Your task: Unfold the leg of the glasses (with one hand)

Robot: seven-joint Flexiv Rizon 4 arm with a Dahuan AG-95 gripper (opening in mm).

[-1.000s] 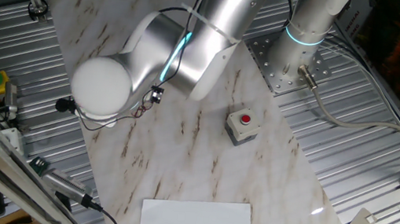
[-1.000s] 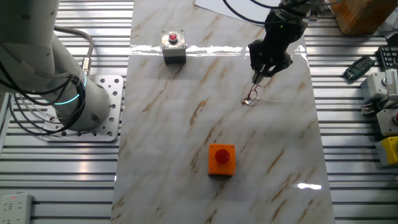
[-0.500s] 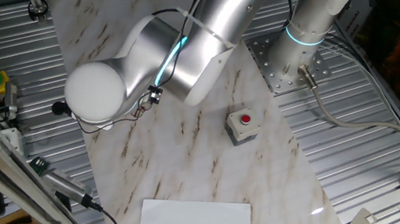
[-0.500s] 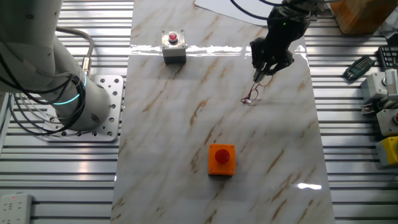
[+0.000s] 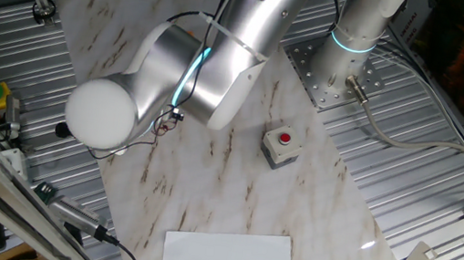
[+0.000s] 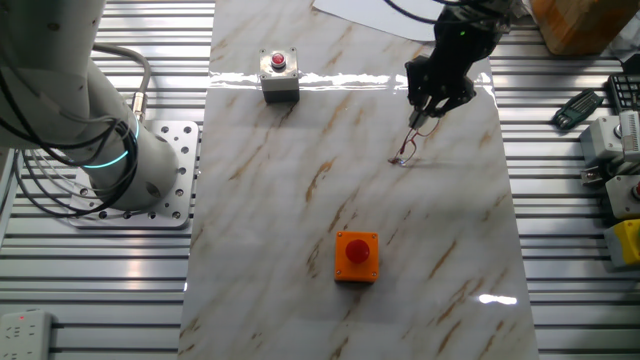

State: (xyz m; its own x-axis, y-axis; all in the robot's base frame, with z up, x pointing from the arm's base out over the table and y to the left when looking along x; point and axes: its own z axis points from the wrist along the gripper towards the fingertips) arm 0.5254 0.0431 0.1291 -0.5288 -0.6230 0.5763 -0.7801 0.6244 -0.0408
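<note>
In the other fixed view the glasses [image 6: 403,157] are held up by my gripper over the marble table [image 6: 300,200], right of centre, a small reddish-brown wire frame. The leg [image 6: 412,137] runs from the frame up to my gripper [image 6: 419,118]. The black gripper hangs over the table's far right part, and its fingertips are closed on the end of the leg. The frame's lower end rests on the table. In the one fixed view my silver arm [image 5: 196,60] hides the gripper, and only a small reddish bit of the glasses [image 5: 166,121] shows under it.
A grey button box [image 6: 279,75] with a red button stands at the far left of the table; it also shows in the one fixed view [image 5: 279,146]. An orange box [image 6: 356,256] stands near the front. A white sheet [image 5: 231,259] lies at one table end.
My gripper has moved a little up, raising the glasses with it. The frame has shifted slightly after it. The arm's elbow has swung left in the one fixed view.
</note>
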